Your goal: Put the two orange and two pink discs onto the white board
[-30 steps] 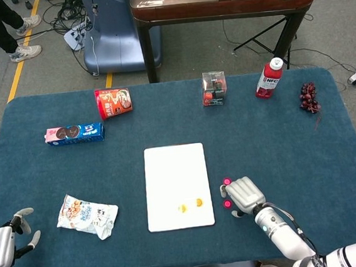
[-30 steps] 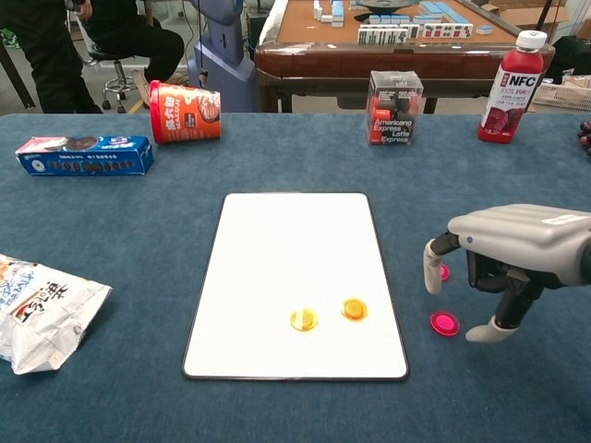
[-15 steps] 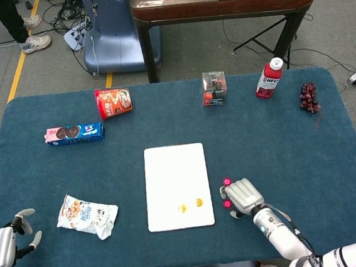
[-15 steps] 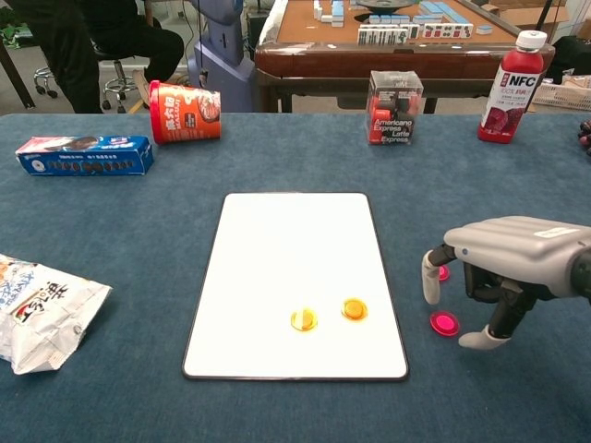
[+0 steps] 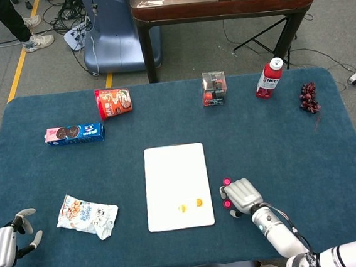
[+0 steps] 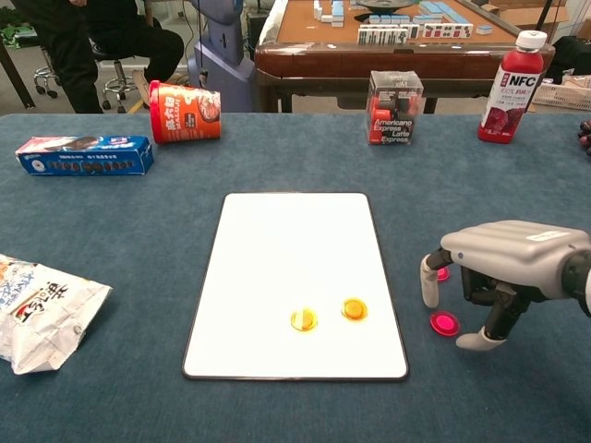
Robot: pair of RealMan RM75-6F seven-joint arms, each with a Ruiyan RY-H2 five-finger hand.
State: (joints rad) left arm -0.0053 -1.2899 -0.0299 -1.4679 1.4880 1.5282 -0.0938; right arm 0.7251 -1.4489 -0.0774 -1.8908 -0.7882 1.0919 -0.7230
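- The left hand (image 5: 1, 246) is being kept at the near left corner of the table (image 5: 279, 136), fingers apart, nothing held, well away from the work.
- The right hand (image 6: 503, 272) is being poised over the two pink discs near the near edge, right of the board (image 6: 294, 258); its fingers are being held narrowly apart and curved down, with nothing gripped as far as can be seen.
- The nearer pink disc (image 6: 444, 323) is lying on the cloth between thumb and fingers, just beside the board's right edge; whether it is being touched cannot be told.
- The farther pink disc (image 6: 442, 273) is being partly hidden behind the forefinger, also on the cloth.
- Two orange discs (image 6: 304, 319) (image 6: 354, 308) are already lying on the board's near half, so half the task is judged done; both pink discs are left.
- Open white room is being left on the board's near right corner and on its whole far half for setting down.
- A snack bag (image 6: 37, 309) is lying at the near left, well apart.
- Along the far edge a biscuit box (image 6: 83, 154), a tipped cup (image 6: 185, 112), a clear box (image 6: 394, 107) and a bottle (image 6: 507, 88) are standing clear of the short path.
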